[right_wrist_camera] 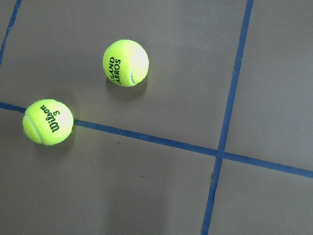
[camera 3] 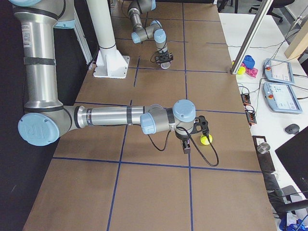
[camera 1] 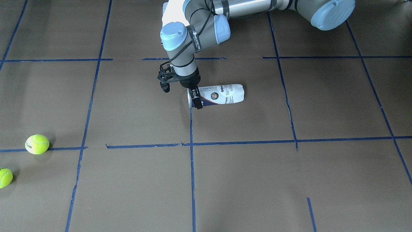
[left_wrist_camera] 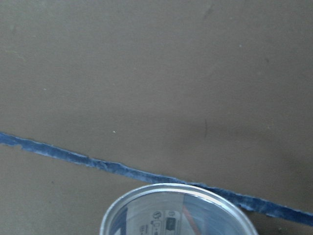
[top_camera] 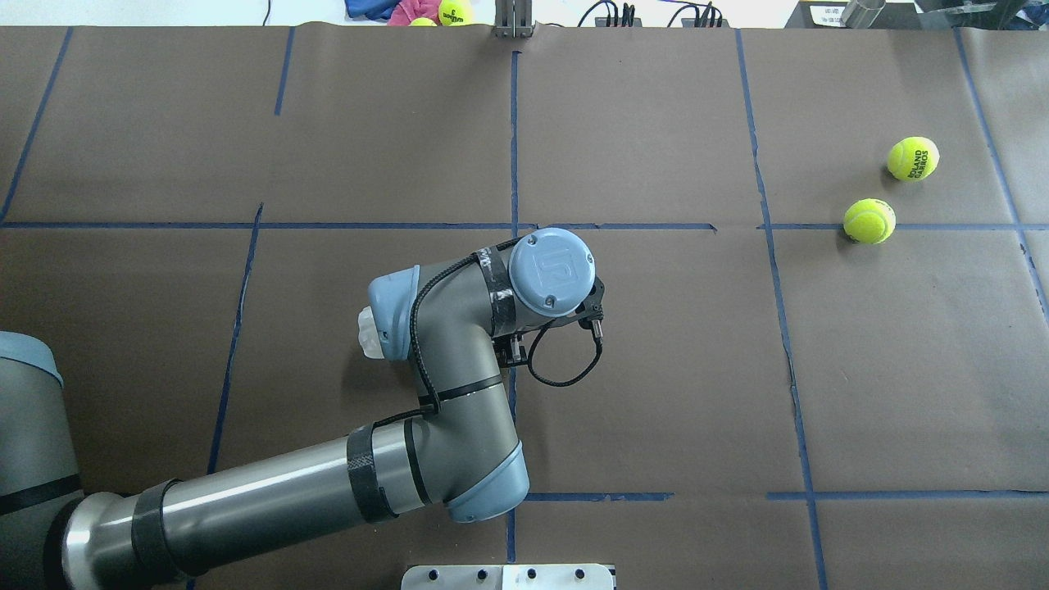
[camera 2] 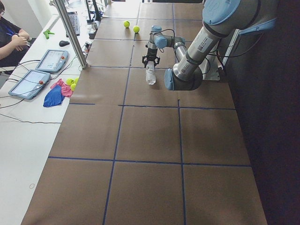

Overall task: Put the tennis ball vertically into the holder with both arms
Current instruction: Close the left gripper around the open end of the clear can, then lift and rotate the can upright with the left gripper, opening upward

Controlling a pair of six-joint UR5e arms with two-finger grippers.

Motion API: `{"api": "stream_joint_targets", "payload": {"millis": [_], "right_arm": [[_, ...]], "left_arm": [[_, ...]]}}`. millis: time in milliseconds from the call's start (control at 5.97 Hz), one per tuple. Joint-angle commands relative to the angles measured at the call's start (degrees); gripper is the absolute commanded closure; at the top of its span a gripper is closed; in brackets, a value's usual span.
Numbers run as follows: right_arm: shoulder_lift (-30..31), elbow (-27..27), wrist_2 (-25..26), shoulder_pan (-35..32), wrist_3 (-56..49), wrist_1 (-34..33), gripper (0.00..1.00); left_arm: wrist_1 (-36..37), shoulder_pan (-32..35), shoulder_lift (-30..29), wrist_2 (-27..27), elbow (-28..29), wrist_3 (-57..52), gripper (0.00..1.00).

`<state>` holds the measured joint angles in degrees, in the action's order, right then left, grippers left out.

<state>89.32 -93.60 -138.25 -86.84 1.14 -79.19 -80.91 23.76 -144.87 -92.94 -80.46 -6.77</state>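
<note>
The holder (camera 1: 222, 94) lies on its side near the table's middle, open end toward my left gripper (camera 1: 195, 100). The narrow fingers stand wide apart at the holder's rim and are still closing. The left arm hides most of the holder in the overhead view, where only its closed end (top_camera: 370, 334) shows. The rim (left_wrist_camera: 178, 213) fills the bottom of the left wrist view. Two tennis balls (top_camera: 912, 158) (top_camera: 869, 221) lie far right. The right wrist view shows both (right_wrist_camera: 125, 62) (right_wrist_camera: 47, 122) from above. My right gripper (camera 3: 186, 147) shows only in the exterior right view, beside a ball (camera 3: 206, 139); I cannot tell its state.
Blue tape lines grid the brown table cover. The white pedestal (camera 3: 108, 57) stands at the robot's side. A side desk holds tablets (camera 2: 49, 60), a cloth and spare balls (camera 2: 70, 82), with a person (camera 2: 11, 40) seated there.
</note>
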Motion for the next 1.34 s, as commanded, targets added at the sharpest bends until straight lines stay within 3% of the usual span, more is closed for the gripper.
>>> {"api": "stream_joint_targets", "payload": {"millis": [0,335,503,838,1173], "right_arm": [[-0.2,0.0,0.0,0.0,0.0,0.0,0.0],[-0.2,0.0,0.0,0.1,0.1,0.1,0.0],[-0.2,0.0,0.0,0.1,0.1,0.1,0.0],[-0.2,0.1,0.0,0.1,0.1,0.1,0.0],[-0.3,0.2,0.0,0.1,0.1,0.0,0.0]], "left_arm": [[-0.2,4.5,-0.6,-0.8,-6.4,0.0,0.23],[-5.2,14.1,-1.4,-15.0,-10.7,0.7,0.23],[-14.9,17.2,-0.9,-20.0,-10.9,5.6,0.23],[-31.0,18.6,2.2,-24.1,-10.7,12.8,0.23],[-53.5,18.5,11.9,-24.1,-10.5,17.9,0.23]]}}
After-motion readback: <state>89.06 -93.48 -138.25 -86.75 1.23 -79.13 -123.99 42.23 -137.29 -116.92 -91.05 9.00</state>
